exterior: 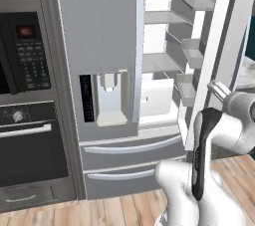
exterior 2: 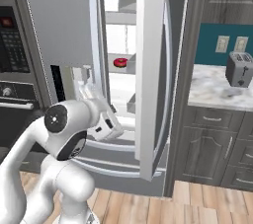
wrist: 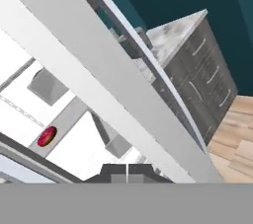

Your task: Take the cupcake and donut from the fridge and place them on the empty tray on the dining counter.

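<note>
- Donut (exterior 2: 120, 62), glazed red-pink, is lying on a white shelf (exterior 2: 122, 69) inside the fridge (exterior: 107, 46), near that shelf's front edge; in the hand view the donut (wrist: 46, 136) is showing as a small red oval at the lower left, on the white interior.
- Fridge right door (exterior 2: 152, 75) is standing swung open, its edge facing the right base camera, with its bins (exterior: 191, 53) stepping down its inner face in the left base view; the left door, carrying the water dispenser (exterior: 110, 98), is sitting shut.
- Two fridge drawers (exterior: 130, 146) with long pale handles are sitting closed below the doors.
- Gripper (wrist: 127, 173) is showing its two dark finger tips pressed together, closed on nothing visible, at the bottom of the hand view just beside the open door's edge.
- Robot arm (exterior 2: 74, 129) is reaching toward the fridge opening, its hand hanging low before the shelves, below the donut's shelf.
- Black wall oven (exterior: 27, 120) is standing to the left of the fridge.
- Toaster (exterior 2: 239, 68) is resting on a marble-topped counter (exterior 2: 217, 90) to the right of the fridge, against a teal wall.
- Cupcake cannot be made out in these views.
</note>
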Motion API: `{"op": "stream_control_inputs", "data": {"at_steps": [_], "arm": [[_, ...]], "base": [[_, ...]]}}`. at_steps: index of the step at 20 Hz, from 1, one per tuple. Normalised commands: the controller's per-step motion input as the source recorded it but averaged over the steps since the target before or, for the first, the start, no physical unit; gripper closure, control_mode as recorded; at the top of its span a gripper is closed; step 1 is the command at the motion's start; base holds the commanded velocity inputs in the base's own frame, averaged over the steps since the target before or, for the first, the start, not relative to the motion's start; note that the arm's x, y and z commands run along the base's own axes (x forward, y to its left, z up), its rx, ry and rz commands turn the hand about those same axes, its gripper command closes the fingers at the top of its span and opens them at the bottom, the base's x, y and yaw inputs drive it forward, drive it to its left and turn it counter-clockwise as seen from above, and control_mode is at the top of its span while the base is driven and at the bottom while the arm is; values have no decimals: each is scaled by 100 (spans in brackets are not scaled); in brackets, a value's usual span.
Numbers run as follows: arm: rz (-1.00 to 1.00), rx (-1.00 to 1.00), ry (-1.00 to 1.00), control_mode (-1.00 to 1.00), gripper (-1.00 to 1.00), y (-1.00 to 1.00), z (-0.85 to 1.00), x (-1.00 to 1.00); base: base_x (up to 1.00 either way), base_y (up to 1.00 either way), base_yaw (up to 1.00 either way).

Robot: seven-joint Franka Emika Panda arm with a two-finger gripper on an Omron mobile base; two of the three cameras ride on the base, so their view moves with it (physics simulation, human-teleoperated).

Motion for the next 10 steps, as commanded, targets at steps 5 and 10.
{"op": "stream_control_inputs", "data": {"at_steps": [5,10], "arm": [[-16,-34,-13,-100,100,70,11,66],[-27,-25,0,-100,100,23,-18,100]], "base": [[0,0,0],[0,0,0]]}}
